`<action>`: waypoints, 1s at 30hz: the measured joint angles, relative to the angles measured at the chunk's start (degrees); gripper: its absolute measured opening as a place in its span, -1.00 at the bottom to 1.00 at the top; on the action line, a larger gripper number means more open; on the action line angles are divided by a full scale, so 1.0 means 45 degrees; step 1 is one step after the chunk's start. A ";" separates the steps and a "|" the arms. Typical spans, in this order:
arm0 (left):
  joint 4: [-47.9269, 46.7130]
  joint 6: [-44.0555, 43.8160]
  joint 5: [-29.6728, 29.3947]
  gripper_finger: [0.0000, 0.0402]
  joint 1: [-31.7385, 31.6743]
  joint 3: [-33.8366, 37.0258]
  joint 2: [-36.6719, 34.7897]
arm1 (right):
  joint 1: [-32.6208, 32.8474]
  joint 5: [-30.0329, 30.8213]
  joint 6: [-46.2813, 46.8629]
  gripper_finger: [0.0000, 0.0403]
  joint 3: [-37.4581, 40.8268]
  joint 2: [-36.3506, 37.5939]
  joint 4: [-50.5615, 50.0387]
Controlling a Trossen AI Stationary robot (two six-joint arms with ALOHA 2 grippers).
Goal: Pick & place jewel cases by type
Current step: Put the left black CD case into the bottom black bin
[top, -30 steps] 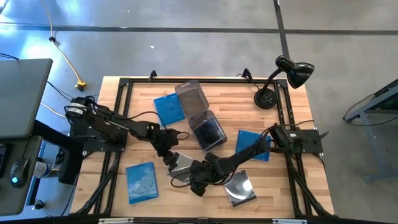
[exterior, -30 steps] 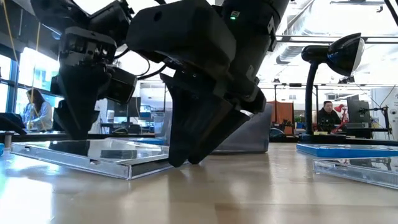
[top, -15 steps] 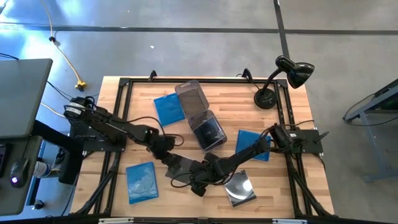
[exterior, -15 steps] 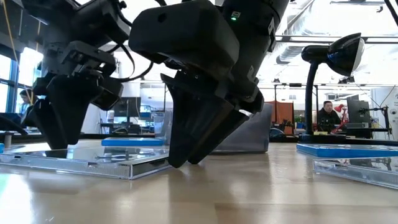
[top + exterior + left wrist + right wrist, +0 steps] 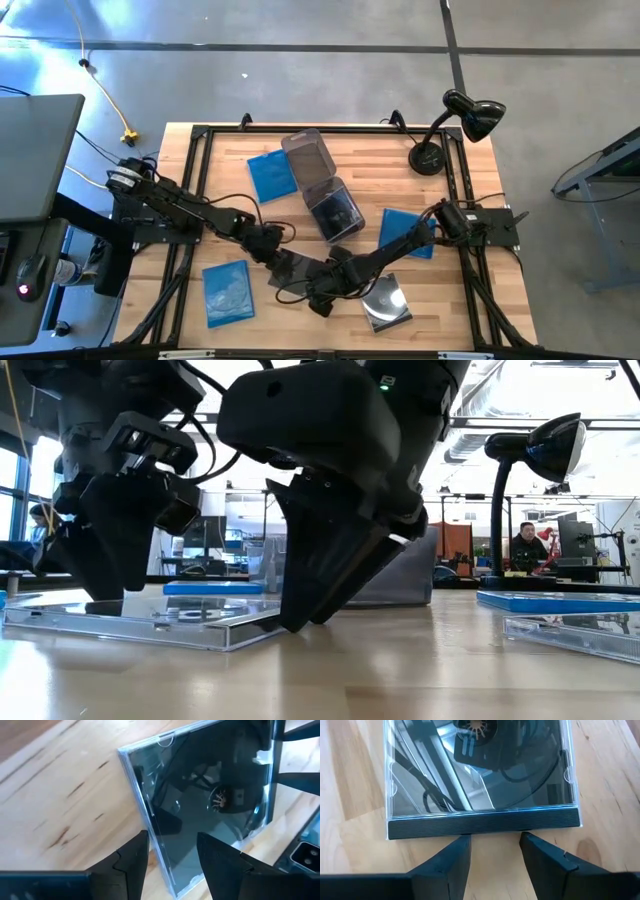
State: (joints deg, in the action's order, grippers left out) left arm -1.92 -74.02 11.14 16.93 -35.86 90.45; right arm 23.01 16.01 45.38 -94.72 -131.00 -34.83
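A clear case with a black inside (image 5: 292, 266) lies flat on the wooden table (image 5: 470, 310), near the front middle. The left gripper (image 5: 171, 851) is over one edge of it with its fingers apart — holding nothing. The right gripper (image 5: 495, 845) sits low at the case's dark spine, fingers apart too, not gripping. Blue cases (image 5: 226, 292) lie around — front left, back and right. A black lamp (image 5: 452, 128) stands far right.

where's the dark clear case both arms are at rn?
High view: the dark clear case lies flat at the table's front centre, between the left claw and right claw, right of a blue case.
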 joint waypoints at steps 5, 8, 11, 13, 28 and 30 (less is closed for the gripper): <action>0.0133 0.0964 0.0053 -0.16 0.0005 -0.0312 0.0104 | 0.0026 0.0157 -0.0209 -0.15 0.0000 0.0018 0.0000; -0.0583 0.1907 0.0208 -0.16 0.0005 -0.0858 0.0131 | 0.0049 0.0180 -0.0431 -0.15 0.0000 0.0019 -0.0019; -0.1683 0.2350 0.0293 -0.16 0.0005 -0.1574 0.0166 | 0.0121 0.0168 -0.0469 -0.16 0.0000 0.0019 -0.0084; -0.2537 0.2627 0.0252 -0.16 0.0005 -0.2091 0.0217 | 0.0195 0.0164 -0.0469 -0.17 -0.0006 0.0019 -0.0238; -0.4212 0.3431 0.0845 -0.16 0.0019 -0.3936 0.0105 | 0.0513 -0.0008 -0.1985 -0.14 -0.0015 0.0034 -0.0957; -0.4304 0.3388 0.0840 -0.16 0.0019 -0.3956 0.0097 | 0.0508 0.0015 -0.2115 -0.13 -0.0015 0.0034 -0.0952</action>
State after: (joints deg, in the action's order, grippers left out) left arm -21.29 -58.77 14.92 17.02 -53.66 90.89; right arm 25.30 16.08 35.86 -94.78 -130.85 -39.11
